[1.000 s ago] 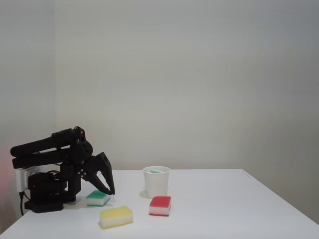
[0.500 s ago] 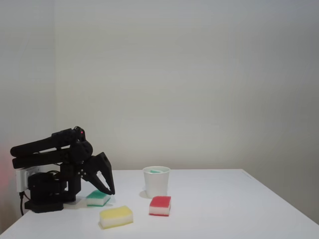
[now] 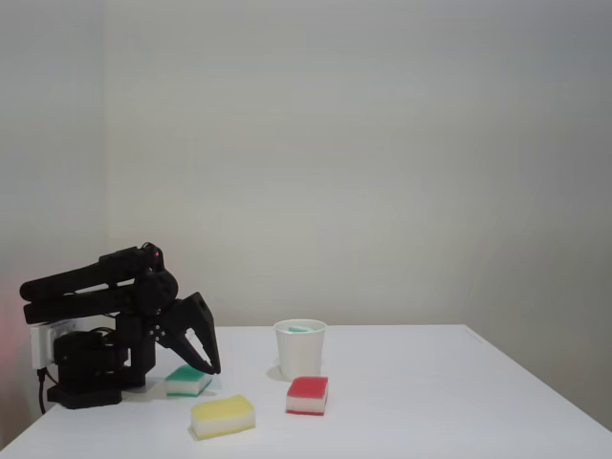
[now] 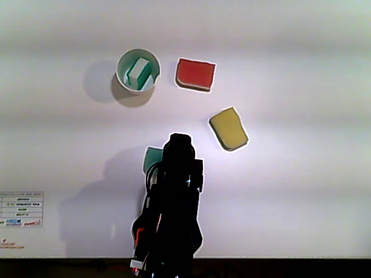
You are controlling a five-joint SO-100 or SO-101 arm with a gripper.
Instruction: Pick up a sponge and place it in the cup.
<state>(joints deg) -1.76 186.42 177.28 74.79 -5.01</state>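
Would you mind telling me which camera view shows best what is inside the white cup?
The other view, looking down, is best: the cup shows its open mouth, with the teal and white sponge standing on edge inside. The fixed view shows the cup from the side, with only a sliver of teal above its rim.

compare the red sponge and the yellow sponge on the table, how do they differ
The red sponge has a red top over a white lower layer; the yellow sponge has a yellow top over a white lower layer. In the other view the red sponge lies close to the cup, while the yellow sponge lies farther from it and is turned at more of an angle. Both lie flat on the white table, untouched, and are similar rounded rectangles.
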